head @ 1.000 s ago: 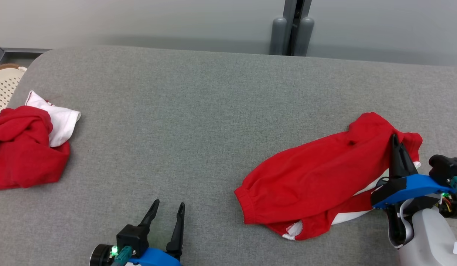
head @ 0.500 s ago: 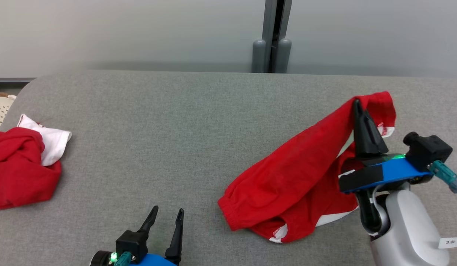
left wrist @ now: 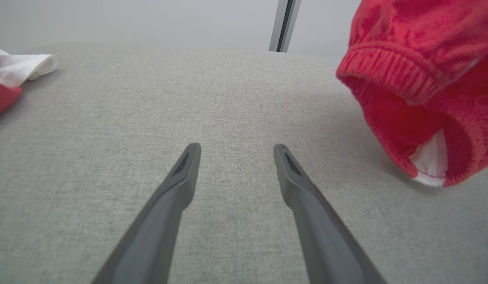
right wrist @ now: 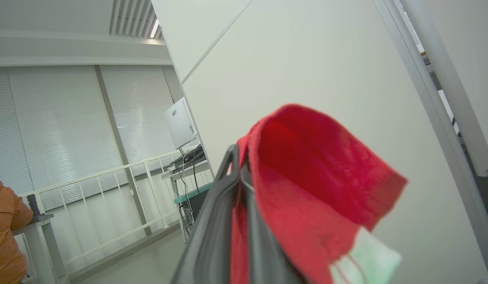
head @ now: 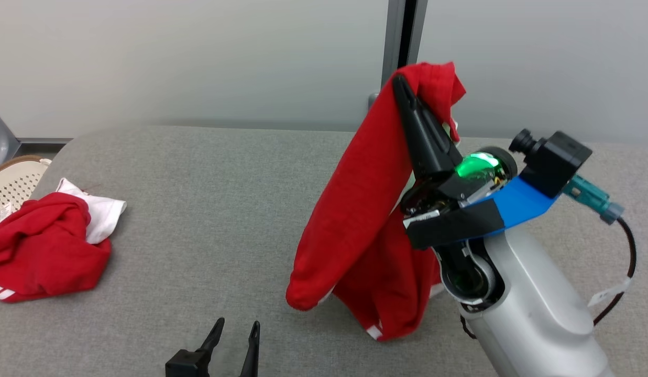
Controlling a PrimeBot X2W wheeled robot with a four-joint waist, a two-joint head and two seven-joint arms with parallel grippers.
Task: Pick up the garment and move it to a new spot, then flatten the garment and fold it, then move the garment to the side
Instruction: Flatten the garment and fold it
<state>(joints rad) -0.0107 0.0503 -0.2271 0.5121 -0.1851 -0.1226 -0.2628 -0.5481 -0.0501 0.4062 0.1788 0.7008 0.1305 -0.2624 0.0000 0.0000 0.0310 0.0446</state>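
Observation:
The garment (head: 355, 209) is red with white trim and hangs in a long drape from my right gripper (head: 399, 84), which is raised well above the grey table (head: 208, 178) and shut on the upper edge. In the right wrist view the red cloth (right wrist: 307, 165) is pinched between the closed fingers (right wrist: 216, 205) and flops over to the right. Its lower folds reach down to about the table surface. My left gripper (head: 238, 324) stays low at the front edge, open and holding nothing. In the left wrist view (left wrist: 236, 149) the garment's ribbed hem (left wrist: 386, 71) hangs to its right.
A second crumpled red and white garment (head: 41, 251) lies at the table's left end, its edge also in the left wrist view (left wrist: 7, 79). A perforated cream basket (head: 14, 180) stands beyond it. In the right wrist view, a person's orange sleeve (right wrist: 3, 236) is far off.
My right gripper has risen and swung left, pulling the garment from lying on the table into a hanging drape. The head camera has shifted. The left gripper has held still.

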